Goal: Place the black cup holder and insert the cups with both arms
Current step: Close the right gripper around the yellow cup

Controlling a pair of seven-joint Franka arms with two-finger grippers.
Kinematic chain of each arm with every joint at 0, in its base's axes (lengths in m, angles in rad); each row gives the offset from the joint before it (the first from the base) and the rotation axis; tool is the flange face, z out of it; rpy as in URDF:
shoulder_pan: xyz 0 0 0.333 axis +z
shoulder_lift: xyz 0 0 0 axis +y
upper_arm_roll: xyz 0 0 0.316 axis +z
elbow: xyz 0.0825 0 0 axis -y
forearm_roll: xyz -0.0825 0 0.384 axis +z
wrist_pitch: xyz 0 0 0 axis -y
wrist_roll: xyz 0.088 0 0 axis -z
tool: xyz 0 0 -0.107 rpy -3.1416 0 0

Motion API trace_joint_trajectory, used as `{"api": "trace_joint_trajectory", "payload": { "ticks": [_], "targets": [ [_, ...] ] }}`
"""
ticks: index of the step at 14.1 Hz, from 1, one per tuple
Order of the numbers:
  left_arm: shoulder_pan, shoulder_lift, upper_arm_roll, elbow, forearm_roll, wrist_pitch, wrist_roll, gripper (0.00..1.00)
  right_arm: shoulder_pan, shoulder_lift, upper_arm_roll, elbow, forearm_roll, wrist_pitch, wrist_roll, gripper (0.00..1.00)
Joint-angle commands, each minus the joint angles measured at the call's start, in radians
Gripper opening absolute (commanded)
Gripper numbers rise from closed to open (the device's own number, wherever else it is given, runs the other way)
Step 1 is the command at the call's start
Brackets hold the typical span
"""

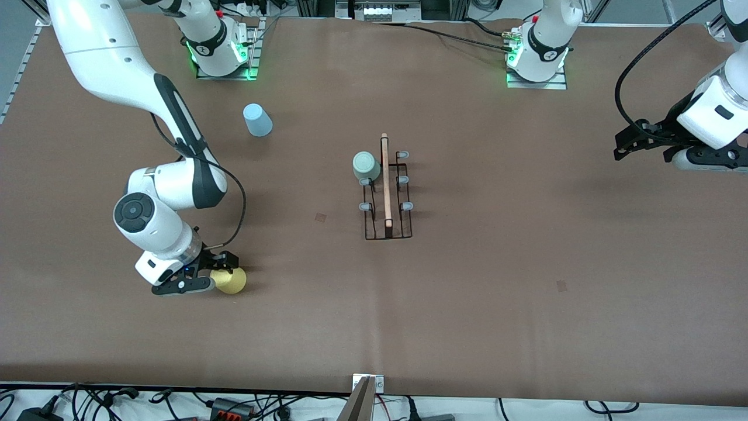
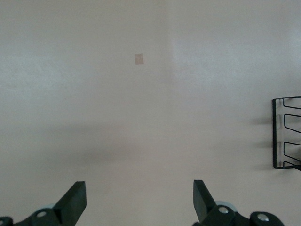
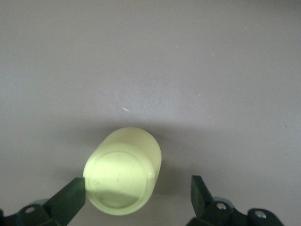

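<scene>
The black cup holder (image 1: 387, 190) stands mid-tabletop, a pale green cup (image 1: 366, 166) already on one peg; the yellow cup (image 1: 228, 280) lies nearer the front camera than the holder, toward the right arm's end, touching one finger (image 3: 70, 197) of the spread right end effector (image 1: 201, 275). It looks light, smooth and thin-walled, so a gentle pinch across its sides should do; the left end effector (image 1: 643, 143) waits, spread, over bare tabletop (image 1: 526, 292) at its own end.

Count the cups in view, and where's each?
3. Pale green cup sits on the black cup holder. Light blue cup stands near the right arm's base. Yellow cup sits between the right tool's open fingers, nearest the front camera.
</scene>
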Motion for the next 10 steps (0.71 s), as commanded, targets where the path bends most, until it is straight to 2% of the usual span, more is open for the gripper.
{"api": "trace_joint_trajectory", "payload": {
  "ticks": [1, 6, 7, 9, 10],
  "targets": [
    [-0.002, -0.007, 0.001, 0.006, 0.007, -0.016, 0.007, 1.00, 0.002, 0.026, 0.005, 0.024, 0.000, 0.013, 0.005, 1.00],
    [-0.002, -0.007, 0.001, 0.006, 0.007, -0.016, 0.008, 1.00, 0.002, 0.040, 0.003, 0.027, -0.003, 0.022, -0.010, 1.00],
    [-0.002, -0.007, 0.002, 0.006, 0.007, -0.016, 0.008, 1.00, 0.000, 0.040, 0.003, 0.028, -0.003, 0.022, -0.012, 0.89],
    [-0.002, -0.007, 0.001, 0.006, 0.007, -0.016, 0.008, 1.00, 0.005, 0.042, 0.003, 0.040, -0.004, 0.021, -0.015, 0.48],
    [-0.002, -0.007, 0.001, 0.008, 0.007, -0.016, 0.008, 1.00, 0.005, 0.042, 0.005, 0.040, -0.006, 0.021, -0.015, 0.36]
  ]
}}
